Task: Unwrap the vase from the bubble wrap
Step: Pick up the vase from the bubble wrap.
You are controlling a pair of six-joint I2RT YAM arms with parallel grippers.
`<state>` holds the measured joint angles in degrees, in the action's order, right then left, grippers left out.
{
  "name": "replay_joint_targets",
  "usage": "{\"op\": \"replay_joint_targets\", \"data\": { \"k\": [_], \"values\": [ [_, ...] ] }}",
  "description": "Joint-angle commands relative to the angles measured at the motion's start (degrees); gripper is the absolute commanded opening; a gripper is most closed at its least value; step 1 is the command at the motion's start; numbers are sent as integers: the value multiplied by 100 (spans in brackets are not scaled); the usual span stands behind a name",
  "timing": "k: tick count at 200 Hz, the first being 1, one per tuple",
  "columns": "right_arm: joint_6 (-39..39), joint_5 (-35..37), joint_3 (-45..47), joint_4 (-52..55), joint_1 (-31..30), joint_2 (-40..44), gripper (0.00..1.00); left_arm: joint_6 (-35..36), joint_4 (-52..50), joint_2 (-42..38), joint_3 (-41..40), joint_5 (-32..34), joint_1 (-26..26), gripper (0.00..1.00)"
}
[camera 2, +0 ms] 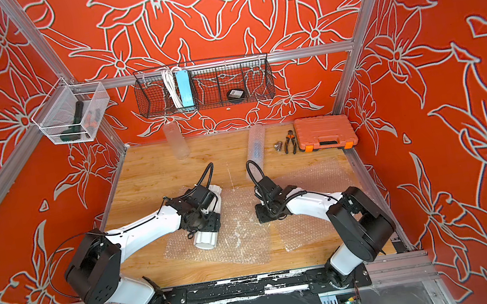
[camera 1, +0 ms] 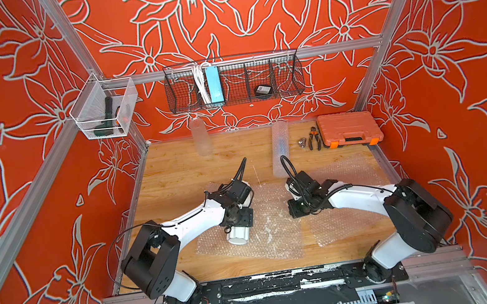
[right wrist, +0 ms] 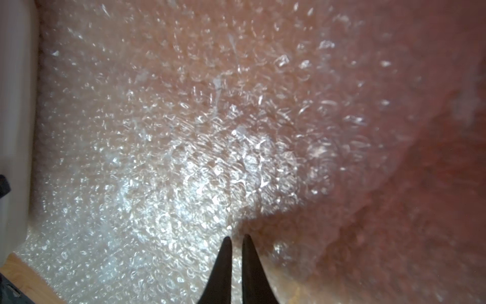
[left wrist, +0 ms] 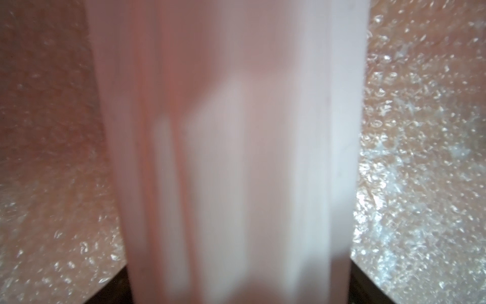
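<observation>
Wooden table, left hand wide around vase

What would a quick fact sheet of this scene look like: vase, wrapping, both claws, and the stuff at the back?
Vase: white, lying on its side, bare, on a flat bubble wrap sheet
Left gripper: jaws either side of the vase; grip unclear
Right gripper: shut, pointing at the same sheet
Other wrap: second flat sheet, one rolled tube
Back: clear bottle, pliers, orange tool case
</observation>
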<state>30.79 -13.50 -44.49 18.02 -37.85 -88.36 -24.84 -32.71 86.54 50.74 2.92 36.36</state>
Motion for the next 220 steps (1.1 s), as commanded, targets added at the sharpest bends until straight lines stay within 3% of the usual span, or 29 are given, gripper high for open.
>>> {"op": "replay_joint_targets", "data": {
  "k": [1, 45, 77, 117, 158, 201, 220],
  "values": [
    [0, 154, 12, 88, -15, 77, 12, -3, 110, -415, -104, 117, -6, 71],
    [-3, 194, 34, 79, -10, 20, 12, -13, 687, -1311, -320, 229, -6, 69],
    [2, 207, 40, 82, -12, 6, 11, 213, 1295, -1802, -563, -165, -6, 69],
    [-2, 236, 0, 107, -9, 308, 13, 628, 3121, -2660, -1501, -724, -6, 69],
    [-3, 43, -76, 54, -3, 995, 32, 1081, 4631, -3198, -2235, -823, -6, 70],
    [-230, -274, 30, -278, 5, 2261, 51, 1319, 5350, -3061, -2398, -978, -6, 71],
    [-467, -516, 113, -607, 5, 2916, 66, 1435, 5617, -3038, -2436, -1238, -2, 71]
  ]
}}
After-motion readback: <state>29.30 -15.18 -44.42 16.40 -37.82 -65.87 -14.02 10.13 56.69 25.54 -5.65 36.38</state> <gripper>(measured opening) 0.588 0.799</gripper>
